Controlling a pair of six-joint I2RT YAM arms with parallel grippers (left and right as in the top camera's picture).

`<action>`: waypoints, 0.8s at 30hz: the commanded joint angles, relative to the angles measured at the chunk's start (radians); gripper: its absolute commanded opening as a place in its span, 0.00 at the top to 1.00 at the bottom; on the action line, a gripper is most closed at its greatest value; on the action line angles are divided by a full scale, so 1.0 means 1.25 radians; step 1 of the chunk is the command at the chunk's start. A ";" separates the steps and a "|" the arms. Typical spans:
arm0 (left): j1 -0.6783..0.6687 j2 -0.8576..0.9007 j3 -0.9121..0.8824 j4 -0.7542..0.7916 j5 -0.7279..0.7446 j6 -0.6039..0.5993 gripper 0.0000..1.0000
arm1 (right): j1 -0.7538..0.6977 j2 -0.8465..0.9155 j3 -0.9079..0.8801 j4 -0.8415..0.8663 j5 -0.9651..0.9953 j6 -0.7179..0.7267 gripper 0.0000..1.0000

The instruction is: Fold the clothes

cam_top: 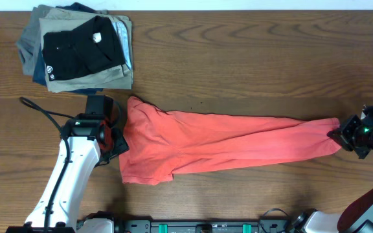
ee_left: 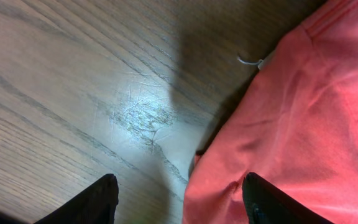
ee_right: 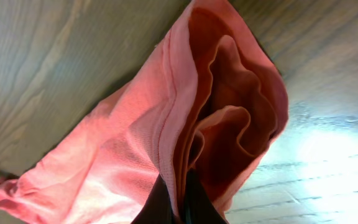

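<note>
**Right hand.** The right hand (ee_right: 174, 208) is clamped on one bunched end of the coral-red T-shirt (cam_top: 225, 139). In the right wrist view the fabric comes out from between the two dark fingers in several stacked folds, and the outermost fold curls open above the bench (cam_top: 251, 58). In the overhead view this hand sits at the far right of the bench. Its arm enters from the right edge, with the wrist pointing left along the garment.

**Left hand.** The left hand (ee_left: 179, 210) is partly open and holds nothing. In the left wrist view one fingertip stands over bare wood and the other over the shirt's fabric, with the shirt's edge running between them. Whether either fingertip touches the surface cannot be told. In the overhead view the white arm link rises diagonally from the lower edge. The wrist bends at its upper end, and the hand points right, at the broad left end of the shirt.

**Task item.** The T-shirt lies stretched across the bench, wide and wrinkled at the left and narrowing to a flat, fairly wide band at the right hand.

**Other items.** A stack of folded garments (cam_top: 118, 77) sits at the far left corner, well apart from the shirt, with a black garment (cam_top: 83, 52) on top.
</note>
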 commanded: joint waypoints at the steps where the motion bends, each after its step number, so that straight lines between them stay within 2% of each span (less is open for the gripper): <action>1: 0.003 -0.001 -0.005 -0.001 -0.013 0.007 0.35 | -0.002 -0.008 0.009 0.000 0.048 -0.010 0.98; 4: 0.003 -0.001 -0.005 -0.001 -0.013 0.007 0.35 | -0.002 -0.005 0.000 0.007 0.056 -0.010 0.96; 5: 0.003 -0.001 -0.005 -0.001 -0.013 0.007 0.35 | -0.002 -0.003 -0.004 0.012 0.059 -0.009 0.89; 6: 0.003 -0.001 -0.005 -0.001 -0.013 0.007 0.35 | -0.002 -0.002 -0.007 0.016 0.059 -0.009 0.78; 9: 0.003 -0.001 -0.005 -0.001 -0.013 0.007 0.35 | -0.002 0.001 -0.009 0.019 0.085 0.019 0.19; 10: 0.003 -0.001 -0.005 -0.001 -0.013 0.007 0.35 | -0.002 0.001 -0.009 0.019 0.103 0.032 0.07; 11: 0.003 -0.001 -0.005 -0.001 -0.013 0.007 0.35 | -0.002 0.001 -0.009 0.019 0.119 0.041 0.02; 16: 0.003 -0.001 -0.005 -0.001 -0.013 0.007 0.35 | -0.002 0.001 -0.009 0.036 0.185 0.089 0.01; 24: 0.003 -0.001 -0.005 -0.001 -0.013 0.007 0.35 | -0.002 0.014 -0.010 0.083 0.196 0.095 0.01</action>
